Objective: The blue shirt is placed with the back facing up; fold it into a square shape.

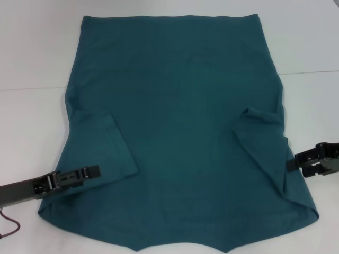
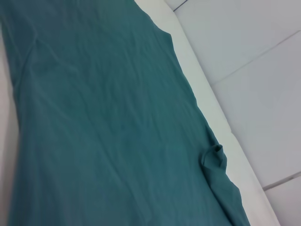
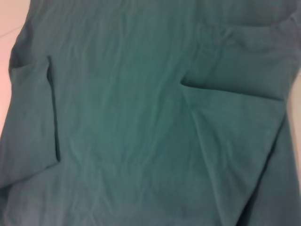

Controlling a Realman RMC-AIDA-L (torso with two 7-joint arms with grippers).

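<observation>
Spread flat on the white worktop, plain back up, the blue shirt, hem at the far edge and shoulders toward the near edge. Both short sleeves folded inward onto the body: left sleeve lying flat as a neat flap with a straight inner edge, right sleeve lying as a slanted, more rumpled triangular flap with a raised crease at its upper corner. Near edge of the cloth coming to shallow points by the collar area at the bottom of the head view. Low at the shirt's left side, the left gripper, reaching in across the worktop and hovering over the lower corner of the folded left sleeve; fingers wide open above the cloth, no pinch on the fabric. At the shirt's right edge, the right gripper, tip above the outer border of the folded right sleeve; fingers' state impossible to tell. Seen from the left wrist: broad wrinkled teal fabric with a small puckered fold at its edge beside the pale worktop border. Seen from the right wrist: both sleeve flaps on the shirt body, cloth softly creased. At the near left corner of the head view, a thin red cable lying on the worktop.
</observation>
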